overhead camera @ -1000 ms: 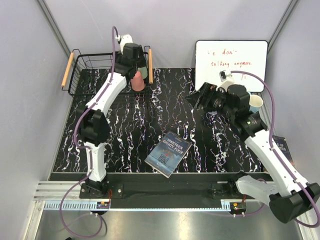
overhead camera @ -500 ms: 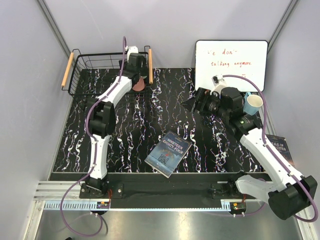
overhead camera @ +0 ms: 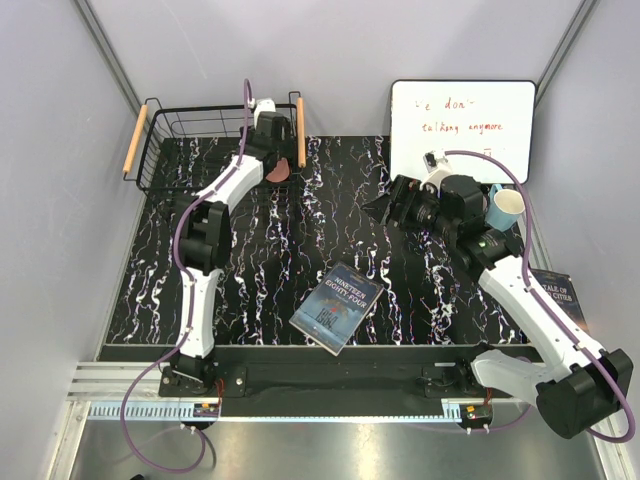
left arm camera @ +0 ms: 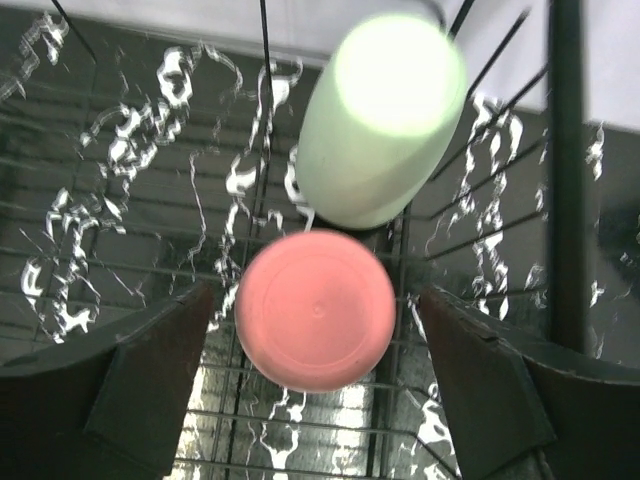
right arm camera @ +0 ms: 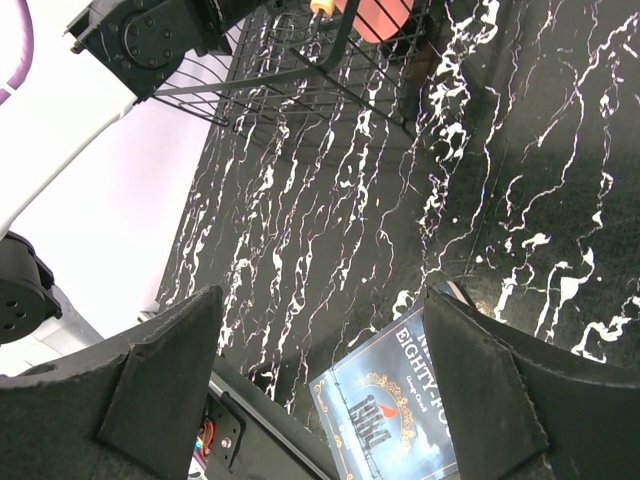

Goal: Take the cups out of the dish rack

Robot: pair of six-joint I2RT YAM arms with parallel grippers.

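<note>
**Salmon cup sits between open left fingers, inside the dish rack**

You have the salmon pink cup (left arm camera: pixel 315 310) in the near right corner of the dish rack (overhead camera: pixel 150 150), base up toward the wrist camera, with the rack's wire grid showing beneath it. The pale green cup (left arm camera: pixel 380 120) is just beyond it, deeper in the rack and against the wires of the side wall; it looks tilted, and the two cups appear to touch or nearly so.

Your left gripper (left arm camera: pixel 315 295) hangs over that corner, spread wide. Its dark fingers (left arm camera: pixel 150 380) stand one on each side of the salmon cup with a clear gap on both sides, so it grips nothing.

Outside the rack, the light blue cup (overhead camera: pixel 507 207) stands mouth up well off to the rack's right, past the lower right corner of the whiteboard (overhead camera: pixel 462 125). A book (overhead camera: pixel 338 307) lies flat on the black marbled table (overhead camera: pixel 250 270), nearer to you than the rack and to its right. A second book (overhead camera: pixel 560 290) lies farther right, partly hidden by the right arm.

Your right gripper (right arm camera: pixel 322 295) is above the table between the rack and the whiteboard, pointing toward the rack. Its fingers (right arm camera: pixel 160 390) are fully apart with only table and book between them
</note>
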